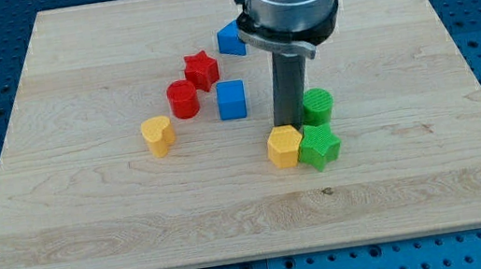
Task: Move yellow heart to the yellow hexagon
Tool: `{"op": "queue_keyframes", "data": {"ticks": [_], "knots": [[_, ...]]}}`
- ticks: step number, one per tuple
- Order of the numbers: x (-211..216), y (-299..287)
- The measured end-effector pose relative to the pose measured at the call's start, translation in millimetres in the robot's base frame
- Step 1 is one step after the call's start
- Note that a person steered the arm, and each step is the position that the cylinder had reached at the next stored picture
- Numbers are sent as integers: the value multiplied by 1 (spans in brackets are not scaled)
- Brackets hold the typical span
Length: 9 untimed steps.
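The yellow heart (158, 135) lies left of the board's middle. The yellow hexagon (285, 146) lies to its right, below the middle, touching the green star (319, 146). My tip (291, 125) comes down just above the yellow hexagon's top edge, beside the green cylinder (317, 105) on its left. The tip is well to the right of the yellow heart, apart from it.
A red cylinder (183, 98) and a red star (200, 69) lie up and right of the heart. A blue cube (231, 99) sits between them and the rod. A blue triangle-like block (230, 39) lies near the top, partly behind the arm. The wooden board (95, 240) rests on a blue table.
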State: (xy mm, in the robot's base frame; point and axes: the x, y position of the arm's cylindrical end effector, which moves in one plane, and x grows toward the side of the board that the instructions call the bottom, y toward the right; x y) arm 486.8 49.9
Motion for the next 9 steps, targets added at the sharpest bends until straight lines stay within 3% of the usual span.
{"op": "queue_keyframes", "data": {"ticks": [2, 5, 9], "knots": [[18, -43], [15, -164], [-67, -248]]}}
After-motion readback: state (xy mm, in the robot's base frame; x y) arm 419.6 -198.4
